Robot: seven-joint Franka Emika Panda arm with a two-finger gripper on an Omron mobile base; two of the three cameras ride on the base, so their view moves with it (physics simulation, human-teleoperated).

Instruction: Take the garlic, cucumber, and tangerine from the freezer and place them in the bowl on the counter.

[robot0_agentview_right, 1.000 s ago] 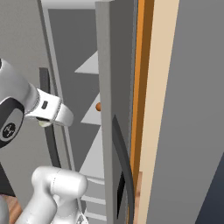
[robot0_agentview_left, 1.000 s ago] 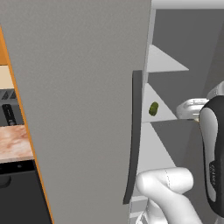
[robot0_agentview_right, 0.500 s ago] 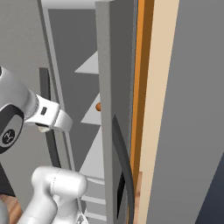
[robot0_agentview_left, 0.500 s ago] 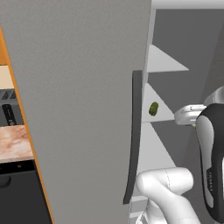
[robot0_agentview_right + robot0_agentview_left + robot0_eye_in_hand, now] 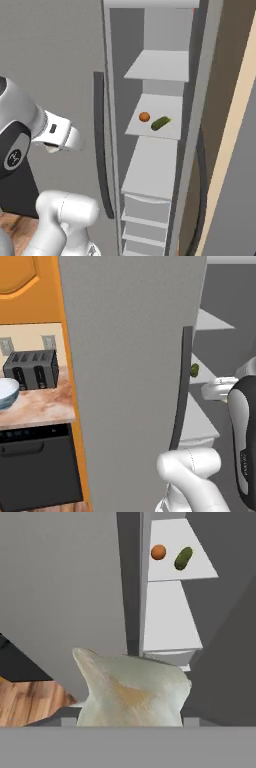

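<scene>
— Grey freezer (image 5: 150, 165) shelves fill the middle of the kitchen here, door swung wide. Why are only two things lying on that shelf?

— Because the third is already in hand, I'd judge. The tangerine (image 5: 144, 116) and the cucumber (image 5: 160, 123) lie side by side, apart, on the second shelf down. In the hand view a big off-white bulb with a pointed tip sits right at the lens: the garlic (image 5: 132, 694), with the gripper (image 5: 131, 721) closed around it.

— And the arm is out in front of the door for what?

— It sits clear of the shelves, which suits carrying the bulb left to the bowl (image 5: 7, 393). That stands on the counter (image 5: 40, 410) near the toaster (image 5: 31, 369) (far left, past the door).

— What can't you make out?

— The fingertips themselves; the garlic covers them. The bowl is cut off by the frame edge, so its inside is partly hidden. From the left, the door hides the tangerine and most of the cucumber.
</scene>
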